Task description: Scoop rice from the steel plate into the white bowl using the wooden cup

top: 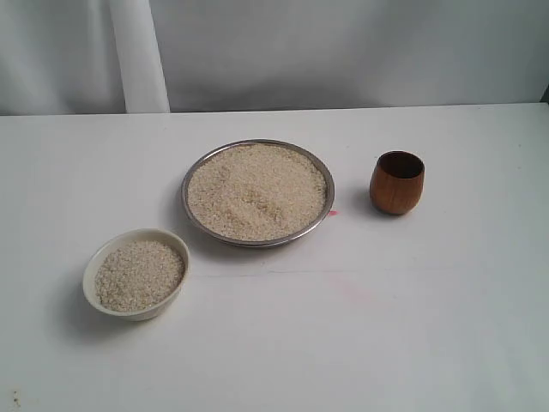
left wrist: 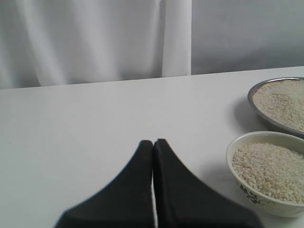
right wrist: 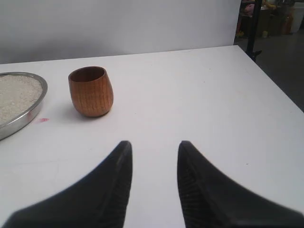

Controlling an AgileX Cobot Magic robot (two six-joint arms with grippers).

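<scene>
A: Right gripper?
B: Jaws apart, empty. The wooden cup stands upright ahead of it, untouched.
A: Left gripper?
B: Pressed closed on nothing. The white bowl of rice sits near, ahead.

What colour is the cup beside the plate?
The wooden cup is reddish-brown, dark inside; clearest in the right wrist view.

plate: centre | cup: right of plate | bowl: front-left of plate
</scene>
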